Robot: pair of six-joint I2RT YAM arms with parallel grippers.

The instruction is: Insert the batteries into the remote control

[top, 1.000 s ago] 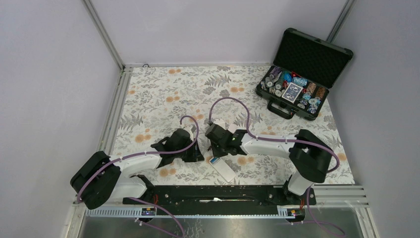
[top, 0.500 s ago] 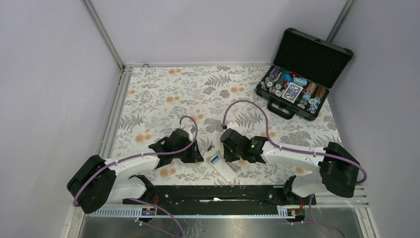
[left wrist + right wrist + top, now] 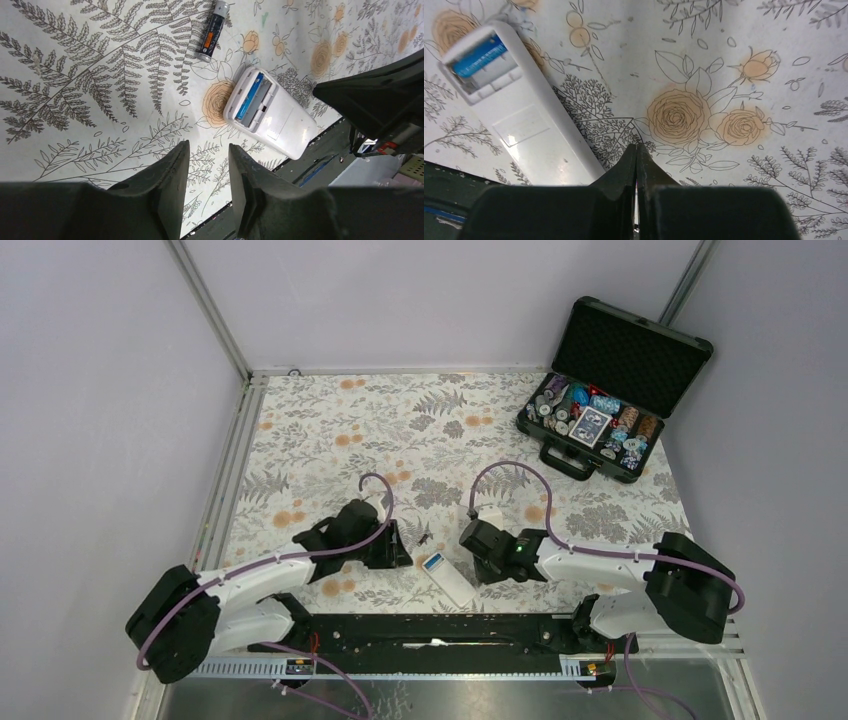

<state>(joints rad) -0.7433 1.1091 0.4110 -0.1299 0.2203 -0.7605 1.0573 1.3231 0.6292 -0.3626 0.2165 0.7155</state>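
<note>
Stock as seen from above the table:

1. Remote control (image 3: 447, 578). White bar, lay back-up and slantwise on the floral tablecloth (image 3: 330, 430), near the front rail (image 3: 430, 628) and between the two arms. Its battery bay stood uncovered at the end farther from the rail.

2. Blue battery (image 3: 250, 95). Seated lengthwise in one slot of that bay. The slot beside it showed bare grey.

3. Dark battery (image 3: 212, 31). Slim cell with a silver tip, lay loose on the cloth near the remote's open end, apart from it.

4. Left gripper (image 3: 206, 185). Hung low over the cloth just left of the remote. Its jaws were released, with a narrow gap and only cloth showing through it. It touched neither the remote nor a cell.

5. Right gripper (image 3: 636, 165). Clenched, fingertips pressed together on nothing, poised over a printed rose just right of the remote's plain end.

6. Black case (image 3: 600, 390). Lid up at the far right corner, its tray filled with coloured chips (image 3: 560, 410), well apart from the arms.
</note>
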